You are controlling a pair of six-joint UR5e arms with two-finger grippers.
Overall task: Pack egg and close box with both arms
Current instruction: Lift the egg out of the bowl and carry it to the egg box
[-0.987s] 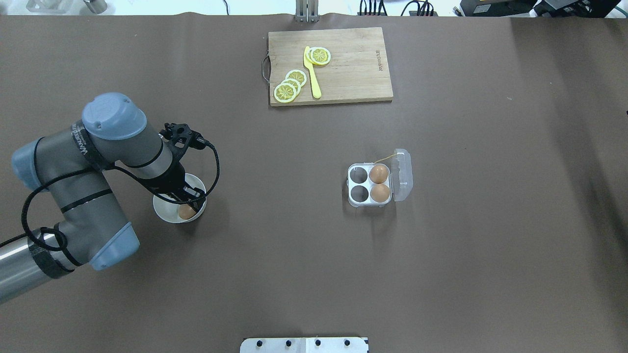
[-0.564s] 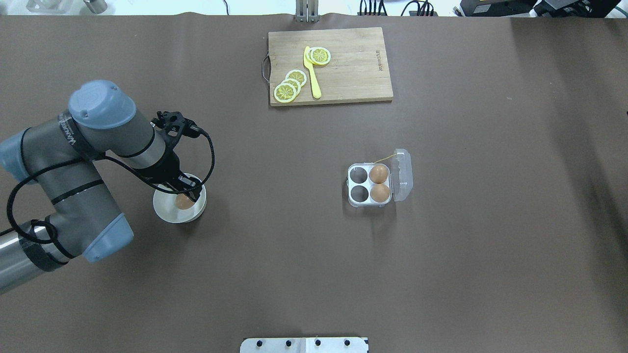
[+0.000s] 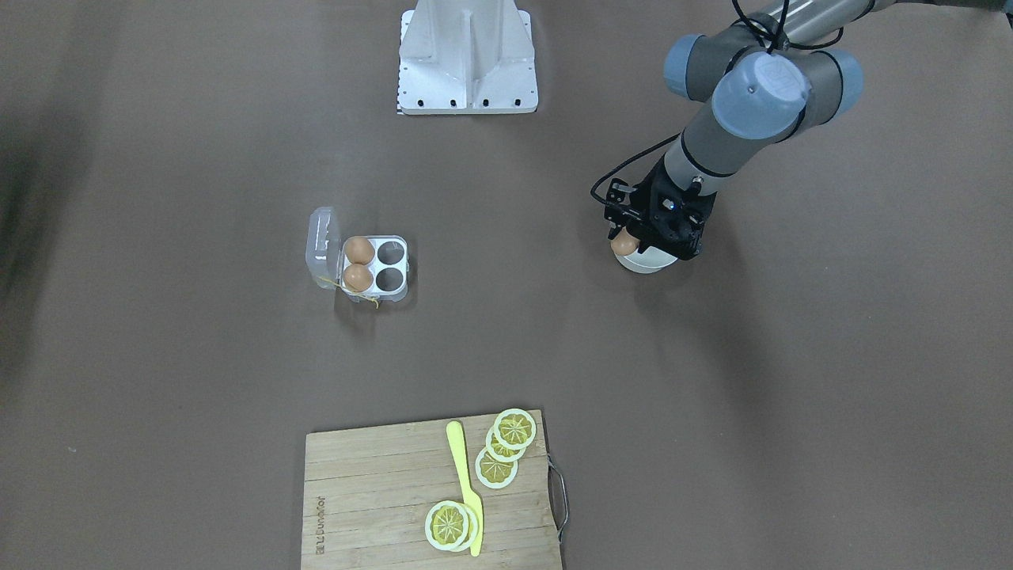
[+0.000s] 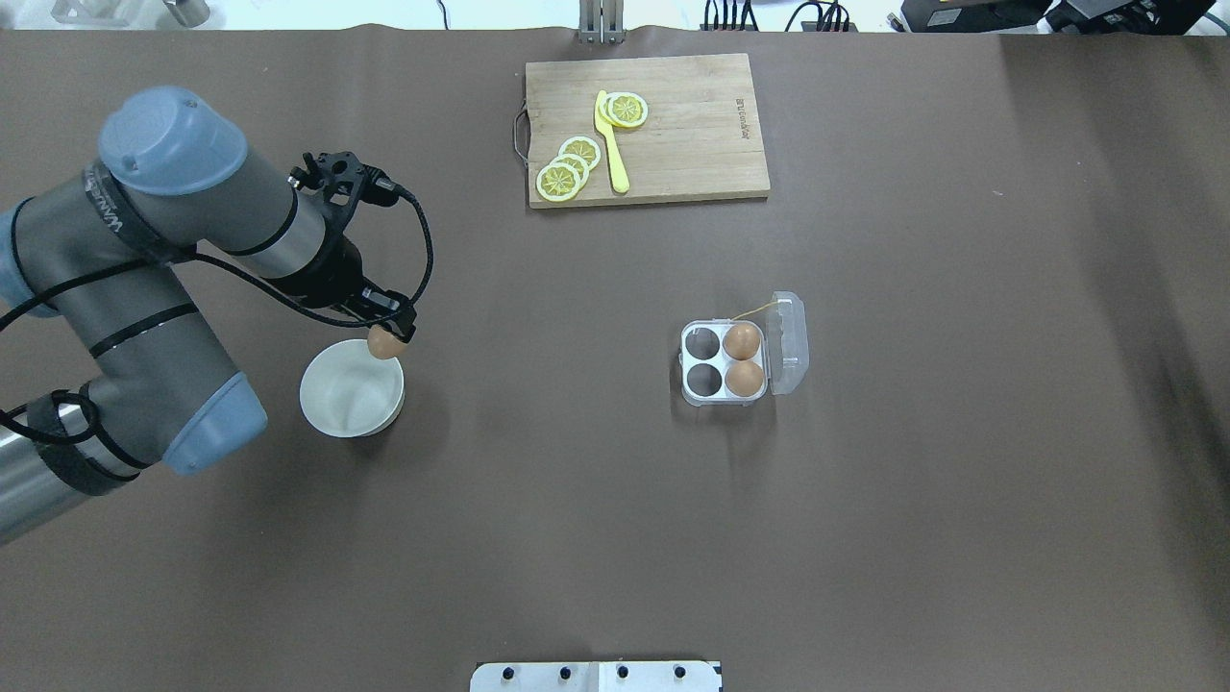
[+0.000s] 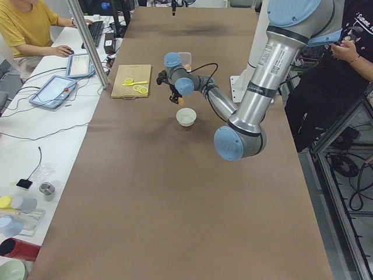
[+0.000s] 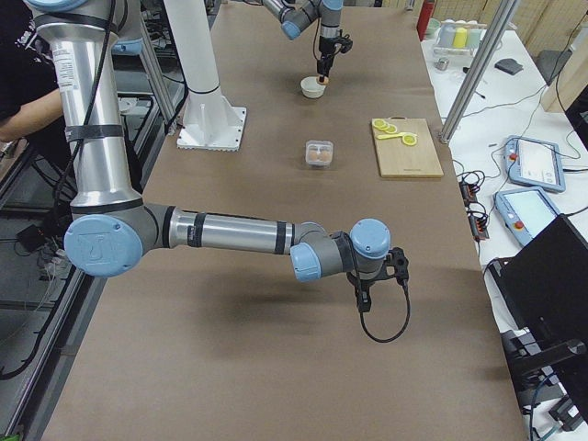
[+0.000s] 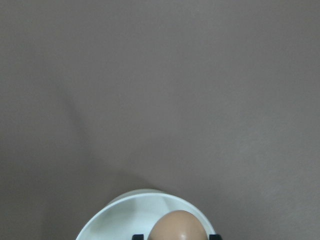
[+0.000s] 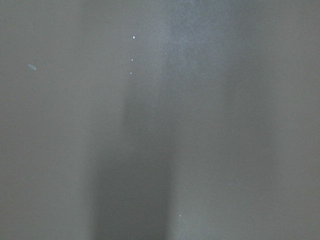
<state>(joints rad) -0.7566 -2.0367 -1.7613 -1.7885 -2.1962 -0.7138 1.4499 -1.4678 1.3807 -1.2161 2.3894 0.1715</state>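
Observation:
My left gripper (image 4: pixel 386 334) is shut on a brown egg (image 4: pixel 383 344) and holds it just above the far rim of the white bowl (image 4: pixel 322 402). The left wrist view shows the egg (image 7: pixel 178 227) between the fingertips, over the bowl (image 7: pixel 120 220). The box (image 4: pixel 686 361) lies open at mid-table, its clear lid (image 4: pixel 790 342) folded out to the right. Two brown eggs (image 4: pixel 742 340) fill its right cells and the two left cells are empty. My right gripper (image 6: pixel 364 299) shows in the exterior right view, low over bare table; I cannot tell if it is open or shut.
A wooden cutting board (image 4: pixel 692 144) with lemon slices (image 4: pixel 573 163) and a yellow knife (image 4: pixel 611 144) lies at the far middle. The white metal stand (image 4: pixel 596 676) is at the near edge. Brown table (image 4: pixel 557 432) lies between bowl and box.
My left gripper has risen out of the bowl with the egg in its fingers and shifted toward the far side. The bowl now holds nothing. The box has not moved.

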